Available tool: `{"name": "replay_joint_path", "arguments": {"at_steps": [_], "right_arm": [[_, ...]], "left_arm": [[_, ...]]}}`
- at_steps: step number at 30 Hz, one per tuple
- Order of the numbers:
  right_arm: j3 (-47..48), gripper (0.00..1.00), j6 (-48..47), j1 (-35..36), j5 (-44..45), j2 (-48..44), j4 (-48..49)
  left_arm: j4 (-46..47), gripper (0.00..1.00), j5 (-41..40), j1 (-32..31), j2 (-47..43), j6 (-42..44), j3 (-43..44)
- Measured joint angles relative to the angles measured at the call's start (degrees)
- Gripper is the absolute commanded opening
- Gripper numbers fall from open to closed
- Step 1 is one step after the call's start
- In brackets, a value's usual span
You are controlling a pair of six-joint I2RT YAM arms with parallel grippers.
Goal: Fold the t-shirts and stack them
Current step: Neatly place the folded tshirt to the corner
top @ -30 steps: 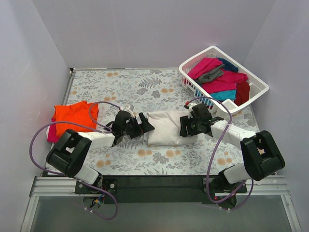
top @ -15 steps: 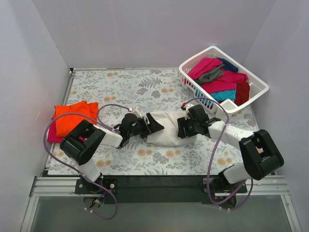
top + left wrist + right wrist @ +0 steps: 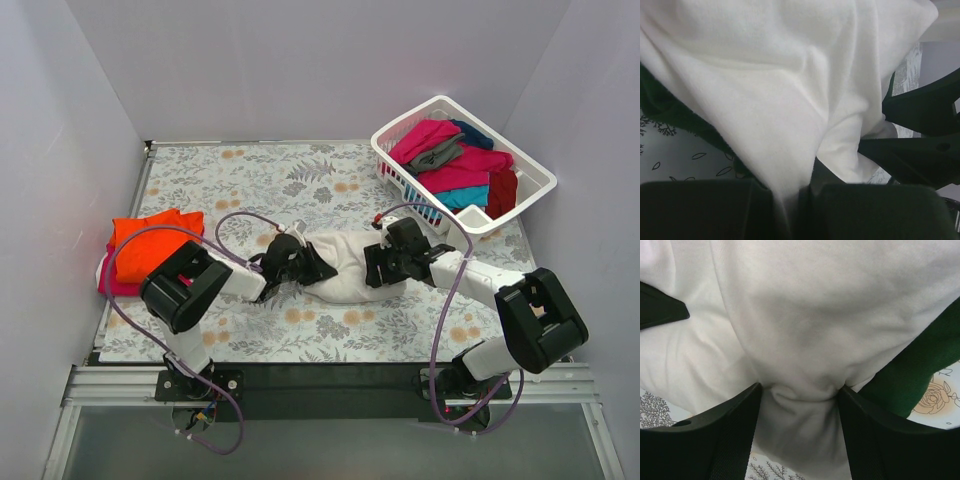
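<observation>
Since a second ago your left arm has swung in toward the middle. The left fingers [image 3: 880, 212], which stood wide apart, have come together on the left end of the cream-white t-shirt [image 3: 345, 262]. From the left wrist you see them almost touching, with a thin fold of white cloth pinched in the slit between them. A dark green sleeve [image 3: 665, 105] lies under the white on the left.

Your right fingers [image 3: 715, 440] have crept slightly leftward. They stand apart with a thick bunch of the same shirt squeezed between them, so they grip it too. Dark green cloth [image 3: 912, 382] shows just beside them on the right.

Held at both ends, the shirt has drawn into a shorter, more rumpled roll than before. It lies across the middle of the tabletop on the grey floral cover [image 3: 300, 180].

Off to the left, an orange t-shirt [image 3: 150, 238] lies folded on a magenta t-shirt [image 3: 106, 282] near the tabletop's left edge. At the far right corner, the white slatted basket [image 3: 440, 103] holds a magenta shirt [image 3: 425, 138], a grey shirt [image 3: 438, 157], a navy shirt [image 3: 472, 132], a teal shirt [image 3: 462, 197] and a dark red shirt [image 3: 504, 190], all heaped loose.
</observation>
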Motion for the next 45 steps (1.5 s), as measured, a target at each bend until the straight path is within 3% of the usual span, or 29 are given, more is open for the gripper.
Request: {"name": "replay_joint_path", "arguments": {"at_steps": [7, 17, 26, 38, 45], "right_arm": [[2.47, 0.69, -0.26, 0.46, -0.04, -0.85, -2.58], [19.15, 0.72, -3.08, -2.43, -1.20, -2.99, -4.96], [21.35, 0.72, -4.33, -6.69, -8.87, -2.84, -4.33], [17.11, 0.72, -3.56, -7.34, -19.02, -4.28, 2.21], [13.79, 0.72, -3.23, -7.34, -22.16, -9.01, 4.02]], "left_arm": [[-18.10, 0.00, -5.90, -0.70, -6.36, 9.31, 5.60], [-47.84, 0.00, -17.64, 6.47, -24.02, 27.65, 15.45], [-66.75, 0.00, -22.62, 11.87, -24.68, 37.79, 27.96], [-79.52, 0.00, -20.04, 29.20, -27.80, 50.49, 35.76], [-82.01, 0.00, -17.70, 35.26, -26.60, 55.82, 44.61]]}}
